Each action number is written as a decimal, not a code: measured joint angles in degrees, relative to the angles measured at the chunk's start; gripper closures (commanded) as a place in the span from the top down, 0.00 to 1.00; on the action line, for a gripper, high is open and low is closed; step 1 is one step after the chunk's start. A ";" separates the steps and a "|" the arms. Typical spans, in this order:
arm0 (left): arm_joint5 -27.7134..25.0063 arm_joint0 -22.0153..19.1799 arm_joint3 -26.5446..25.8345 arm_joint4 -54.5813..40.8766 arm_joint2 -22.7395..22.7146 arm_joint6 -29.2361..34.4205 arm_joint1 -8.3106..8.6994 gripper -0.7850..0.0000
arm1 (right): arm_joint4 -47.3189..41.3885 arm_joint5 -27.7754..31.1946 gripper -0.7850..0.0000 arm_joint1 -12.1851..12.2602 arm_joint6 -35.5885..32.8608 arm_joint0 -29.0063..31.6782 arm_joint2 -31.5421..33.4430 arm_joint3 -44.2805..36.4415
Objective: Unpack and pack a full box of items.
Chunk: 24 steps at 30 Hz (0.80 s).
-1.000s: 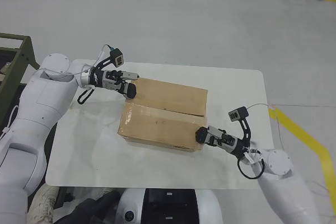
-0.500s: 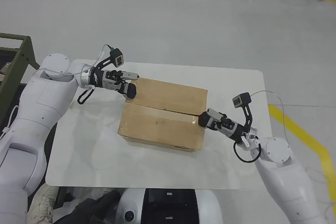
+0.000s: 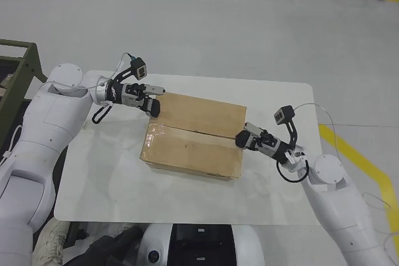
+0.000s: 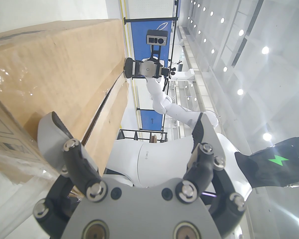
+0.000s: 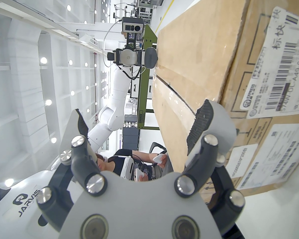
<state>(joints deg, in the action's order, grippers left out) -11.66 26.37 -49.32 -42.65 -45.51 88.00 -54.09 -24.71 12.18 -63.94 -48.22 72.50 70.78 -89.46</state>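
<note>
A closed cardboard box (image 3: 193, 136) lies in the middle of the white table (image 3: 100, 179), its two top flaps meeting at a lengthwise seam. My left gripper (image 3: 154, 98) is open at the box's left end, on the far side of the seam; one finger (image 4: 53, 130) rests against the box (image 4: 52, 75). My right gripper (image 3: 243, 137) is open at the opposite end, at the seam. One of its fingers (image 5: 204, 118) overlaps the top edge of the box (image 5: 201, 50), above the labelled end face. Each wrist view shows the other arm's gripper (image 4: 129, 67) (image 5: 149, 57) at the far end.
A green metal rack (image 3: 13, 60) stands off the table's far left corner. A yellow floor line (image 3: 359, 159) runs past the right side. Bare tabletop surrounds the box, widest at the front left.
My right gripper has moved from the box's near right corner along the right end to the seam. The left arm and the box have stayed put.
</note>
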 measured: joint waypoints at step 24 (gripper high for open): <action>0.00 0.00 0.00 0.00 0.00 0.00 0.00 1.00 | 0.54 -0.50 1.00 -0.07 0.29 -0.28 -0.32 0.31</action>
<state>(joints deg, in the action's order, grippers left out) -11.66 26.37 -49.32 -42.65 -45.51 88.00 -54.09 -24.17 11.68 -64.01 -47.93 72.22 70.46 -89.15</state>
